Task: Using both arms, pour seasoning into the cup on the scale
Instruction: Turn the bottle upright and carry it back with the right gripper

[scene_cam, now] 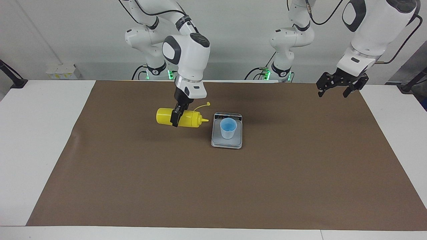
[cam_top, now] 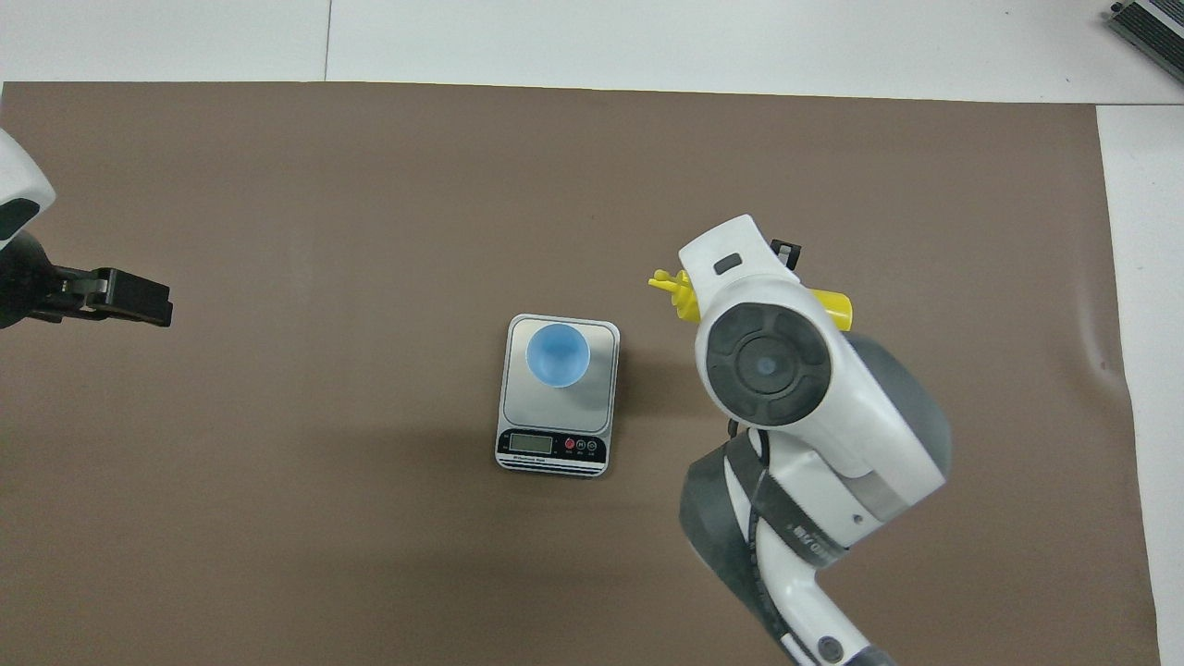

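Note:
The yellow seasoning bottle lies on its side in my right gripper, which is shut around its middle and holds it well above the mat. Its nozzle points at the scale; the cap strap hangs loose. In the overhead view my right wrist hides most of the bottle. The pale blue cup stands upright on the silver scale, display strip toward the robots. My left gripper waits open and empty in the air over the mat's edge at the left arm's end.
A brown mat covers most of the white table. A small white box sits at the table's edge toward the right arm's end, nearer to the robots than the mat.

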`<state>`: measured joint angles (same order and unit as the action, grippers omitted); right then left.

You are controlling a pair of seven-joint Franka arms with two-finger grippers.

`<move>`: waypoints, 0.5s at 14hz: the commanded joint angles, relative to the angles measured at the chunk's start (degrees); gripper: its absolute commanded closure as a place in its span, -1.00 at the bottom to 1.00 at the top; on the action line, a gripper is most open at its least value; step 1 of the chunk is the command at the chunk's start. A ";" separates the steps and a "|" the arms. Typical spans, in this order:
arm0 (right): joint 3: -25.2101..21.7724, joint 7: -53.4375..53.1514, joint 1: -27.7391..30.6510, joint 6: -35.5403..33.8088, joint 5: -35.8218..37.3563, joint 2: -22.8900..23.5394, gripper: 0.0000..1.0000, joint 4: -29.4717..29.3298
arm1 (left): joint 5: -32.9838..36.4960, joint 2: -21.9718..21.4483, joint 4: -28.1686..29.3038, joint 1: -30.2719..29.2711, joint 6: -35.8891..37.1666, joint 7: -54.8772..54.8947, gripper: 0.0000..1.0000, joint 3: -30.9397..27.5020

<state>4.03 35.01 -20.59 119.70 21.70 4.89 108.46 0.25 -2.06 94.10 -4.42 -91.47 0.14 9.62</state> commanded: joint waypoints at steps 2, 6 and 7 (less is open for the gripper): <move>0.36 13.99 9.40 3.69 -17.52 -1.29 1.00 0.00 | 0.19 -1.63 1.97 0.72 -1.26 0.13 -1.00 -0.65; 0.36 28.69 17.50 5.63 -33.97 -0.85 1.00 1.40 | 0.19 -1.63 1.97 0.64 -1.43 -0.05 -1.00 -0.74; 0.36 31.67 19.08 5.72 -37.66 -0.50 1.00 1.76 | 0.19 -1.63 1.97 0.38 -1.43 0.12 -1.00 -0.74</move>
<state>3.72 61.69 -4.26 124.19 -10.17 4.56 109.00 0.25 -2.07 94.10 -4.41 -91.49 0.14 9.56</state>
